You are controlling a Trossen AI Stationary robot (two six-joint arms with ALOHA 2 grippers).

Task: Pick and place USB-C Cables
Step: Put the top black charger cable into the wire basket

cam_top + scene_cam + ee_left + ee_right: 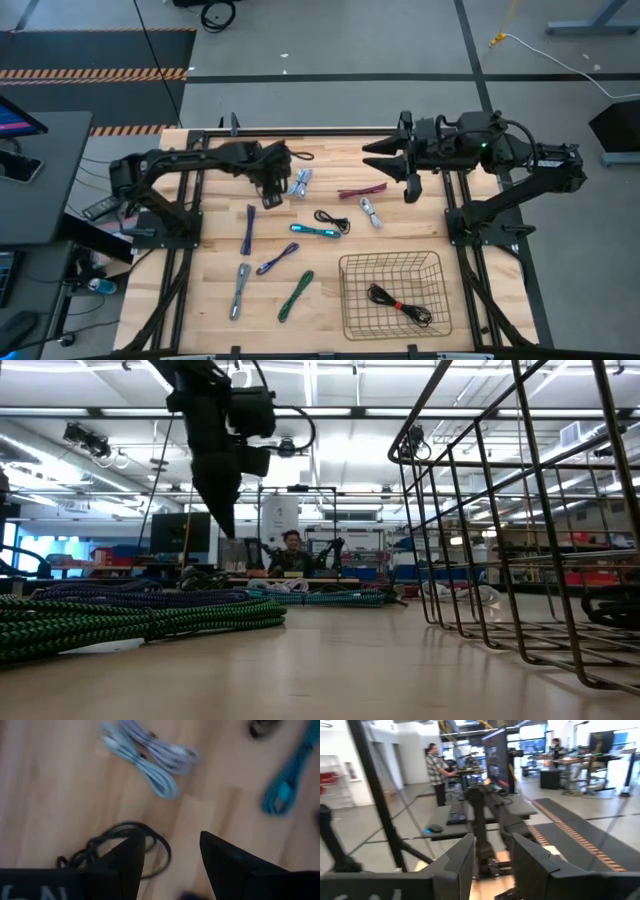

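**One cable binned, the rest still on the desk**

Nearest the front edge stands the brass-coloured wire basket (392, 295), holding a single black cable with a red tie (398, 303). By that count the job looks barely started. Beside the basket lie a green cable (295, 295), a grey one (239, 290) and a purple one (277, 258). Farther back are a dark blue cable (247, 229), a teal one (315, 231), a small black coil (331, 219), a silver-white one (371, 211), a dark red one (361, 190) and a pale blue pair (145, 755).

At the far side, the left claw (170, 857) hangs with its fingers half open and empty, right over a loose black cable (117, 845) that lies partly under one finger, the pale pair just beyond it. The right claw (492, 862) waits raised at the back, fingers parted, holding nothing.
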